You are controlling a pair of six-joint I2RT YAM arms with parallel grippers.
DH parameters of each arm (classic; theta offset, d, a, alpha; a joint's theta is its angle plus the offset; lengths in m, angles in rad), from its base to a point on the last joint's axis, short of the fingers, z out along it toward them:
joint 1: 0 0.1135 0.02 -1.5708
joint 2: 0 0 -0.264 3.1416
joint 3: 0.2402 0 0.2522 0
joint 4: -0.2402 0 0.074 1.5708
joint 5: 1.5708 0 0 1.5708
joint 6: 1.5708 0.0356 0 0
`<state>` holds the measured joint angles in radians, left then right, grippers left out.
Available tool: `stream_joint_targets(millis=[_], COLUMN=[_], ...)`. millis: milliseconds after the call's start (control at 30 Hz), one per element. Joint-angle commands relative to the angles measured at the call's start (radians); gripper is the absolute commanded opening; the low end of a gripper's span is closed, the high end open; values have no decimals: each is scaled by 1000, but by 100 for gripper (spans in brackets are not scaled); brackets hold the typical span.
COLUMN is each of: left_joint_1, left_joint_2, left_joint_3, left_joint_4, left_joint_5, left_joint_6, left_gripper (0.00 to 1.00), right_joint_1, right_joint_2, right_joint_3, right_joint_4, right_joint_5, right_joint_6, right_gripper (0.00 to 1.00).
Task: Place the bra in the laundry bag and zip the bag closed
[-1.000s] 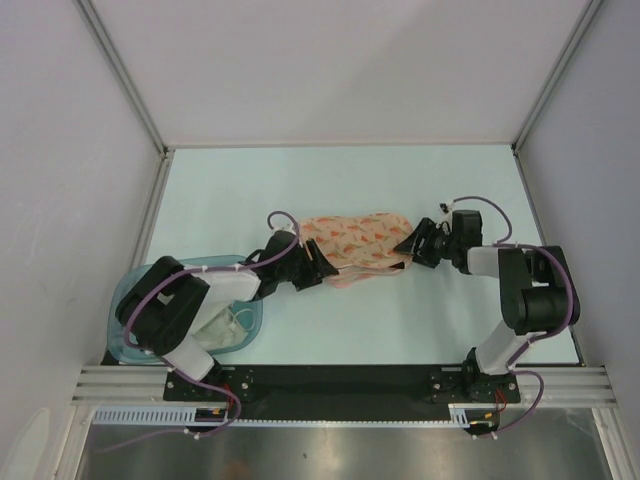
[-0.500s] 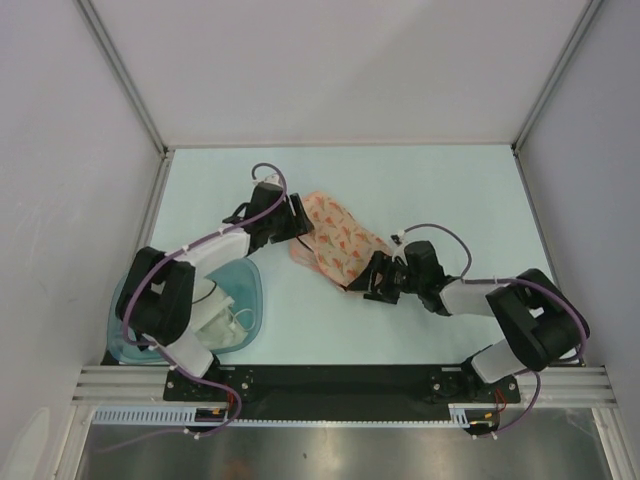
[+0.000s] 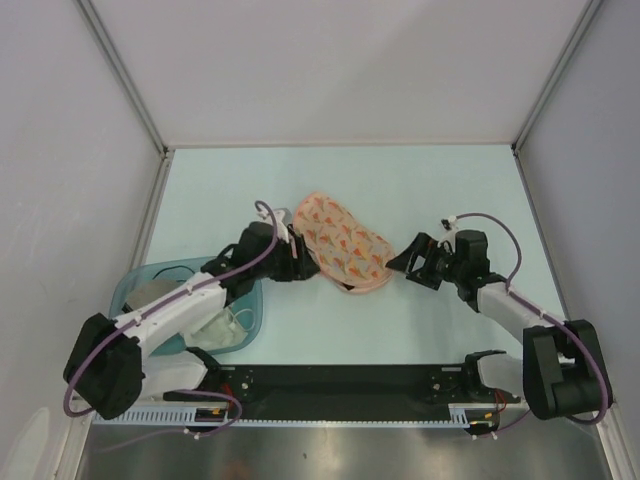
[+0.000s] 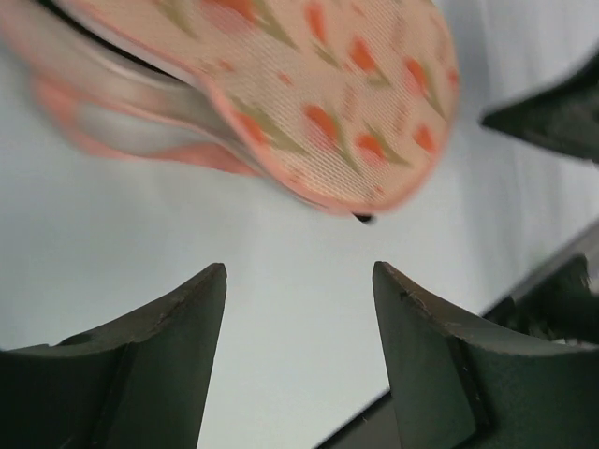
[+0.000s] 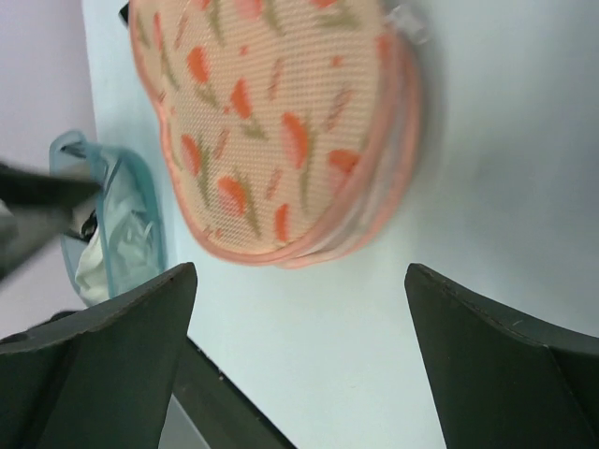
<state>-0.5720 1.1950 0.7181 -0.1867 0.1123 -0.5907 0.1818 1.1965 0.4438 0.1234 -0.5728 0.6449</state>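
Note:
The laundry bag (image 3: 342,246) lies flat on the table with its two halves together, patterned side up. It also shows in the left wrist view (image 4: 309,103) and the right wrist view (image 5: 281,122). The bra is hidden. My left gripper (image 3: 306,264) is open and empty just left of the bag; in its own view (image 4: 299,271) only bare table lies between the fingers. My right gripper (image 3: 402,266) is open and empty just right of the bag, a small gap away (image 5: 299,271).
A translucent teal tub (image 3: 135,290) with a white garment (image 3: 218,328) stands at the near left, under my left arm; it also shows in the right wrist view (image 5: 122,187). The black rail (image 3: 330,385) runs along the near edge.
The bag has turned from lying crosswise to diagonal. Both grippers, which were at its ends, have drawn back from it and now stand open beside it.

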Motion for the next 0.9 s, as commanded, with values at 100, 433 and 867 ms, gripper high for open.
stream_joint_targets(millis=[100,433,867], left_joint_1=[-241,-187,-43], left_joint_2=[92,340,587], left_joint_3=[-92,-73,207], left_joint_4=[370,547,304], left_joint_5=[165,225,205], left_joint_6=[-191,-345,-85], left_gripper=[69,67,65], right_joint_1=[-88,-68,131], right_joint_2=[178,448,324], right_joint_3=[123,210,-104], right_joint_4=[76,174,482], right_joint_5=[-110,-165,34], right_joint_6=[-63,-59,229], right_gripper=[98,84,49])
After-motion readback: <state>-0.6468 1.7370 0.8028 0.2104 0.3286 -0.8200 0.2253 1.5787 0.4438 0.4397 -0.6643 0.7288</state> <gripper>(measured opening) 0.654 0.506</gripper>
